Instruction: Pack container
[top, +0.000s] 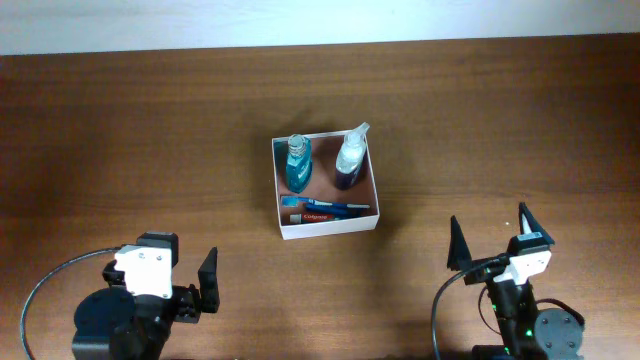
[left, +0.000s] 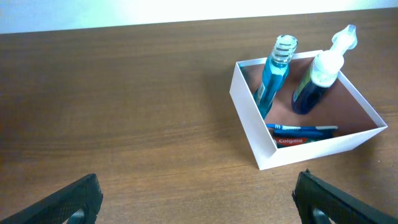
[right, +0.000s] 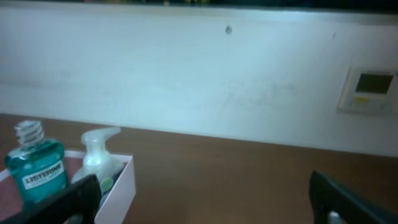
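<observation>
The container (top: 279, 190), a square white-walled box with a reddish-brown inside, sits mid-table. In it stand a teal mouthwash bottle (top: 297, 165) and a dark blue pump bottle (top: 349, 162); a toothpaste tube (top: 312, 215) and a blue toothbrush (top: 330, 206) lie along its near wall. The left wrist view shows the container (left: 249, 121) with both bottles (left: 273, 78) (left: 314, 84). My left gripper (top: 203, 285) is open and empty at the near left. My right gripper (top: 492, 245) is open and empty at the near right. The right wrist view shows the container's corner (right: 121, 183).
The wooden table (top: 140, 150) stretches around the container. A white wall (right: 186, 81) with a small thermostat panel (right: 367, 90) stands beyond the far edge. Arm cables lie near the front edge by both bases.
</observation>
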